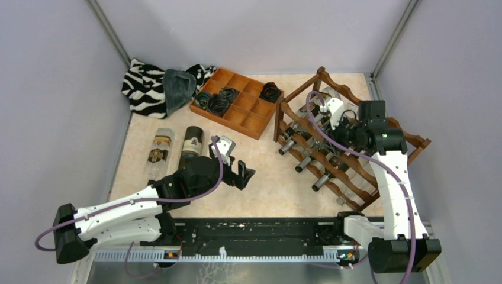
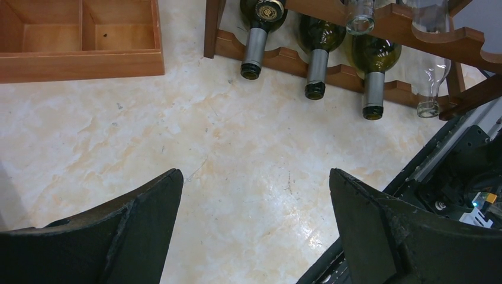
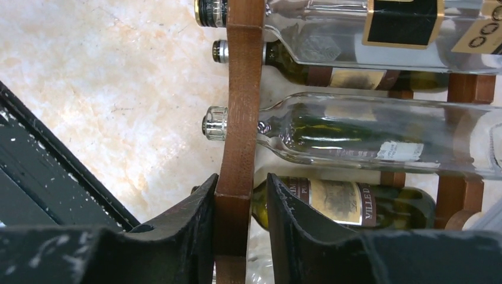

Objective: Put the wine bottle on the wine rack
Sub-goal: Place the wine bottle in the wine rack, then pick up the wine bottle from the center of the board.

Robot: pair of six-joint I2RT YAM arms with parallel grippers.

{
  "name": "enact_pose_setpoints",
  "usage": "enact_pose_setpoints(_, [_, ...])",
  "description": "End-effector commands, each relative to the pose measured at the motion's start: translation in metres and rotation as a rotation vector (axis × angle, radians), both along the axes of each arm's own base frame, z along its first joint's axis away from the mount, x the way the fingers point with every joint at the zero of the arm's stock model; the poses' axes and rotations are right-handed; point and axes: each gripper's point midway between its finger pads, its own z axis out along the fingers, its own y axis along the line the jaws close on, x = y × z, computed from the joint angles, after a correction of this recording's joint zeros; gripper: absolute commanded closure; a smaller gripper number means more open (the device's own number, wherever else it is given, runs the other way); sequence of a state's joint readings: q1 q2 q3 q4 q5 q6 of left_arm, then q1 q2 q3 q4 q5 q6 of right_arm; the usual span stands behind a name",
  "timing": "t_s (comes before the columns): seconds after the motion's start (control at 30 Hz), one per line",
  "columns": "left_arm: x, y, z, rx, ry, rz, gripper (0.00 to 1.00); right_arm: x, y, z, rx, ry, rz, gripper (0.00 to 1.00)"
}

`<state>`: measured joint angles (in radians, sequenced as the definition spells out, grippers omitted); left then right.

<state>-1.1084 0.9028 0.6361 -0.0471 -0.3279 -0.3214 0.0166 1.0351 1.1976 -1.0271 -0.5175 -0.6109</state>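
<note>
Right of centre in the top view, my right gripper straddles a crosswise rail of the wine rack. One pad touches it, but I cannot tell if it clamps. Left gripper is spread wide over bare table. Two wine bottles lie left of centre, well apart from the rack.

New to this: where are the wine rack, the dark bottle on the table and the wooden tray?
wine rack point(image 2: 283, 57): left wrist view, lower scalloped rail.
dark bottle point(image 1: 192, 142): top view, label.
wooden tray point(image 1: 251, 121): top view, bare compartment floor.
</note>
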Motion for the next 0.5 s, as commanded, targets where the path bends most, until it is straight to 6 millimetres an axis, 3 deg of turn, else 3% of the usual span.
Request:
enact_pose_setpoints(0.0, [0.004,0.006,0.001,-0.001,-0.003,0.027,0.02,0.006,0.007,0.011,0.017,-0.045,0.068,0.68])
enact_pose_setpoints(0.13, [0.007,0.009,0.003,0.007,0.0,0.039,0.02,0.014,0.015,0.02,0.032,-0.073,0.088,0.83])
enact_pose_setpoints(0.47, [0.01,0.013,0.007,0.005,-0.012,0.056,0.02,0.044,0.036,0.037,0.081,-0.14,0.062,0.97])
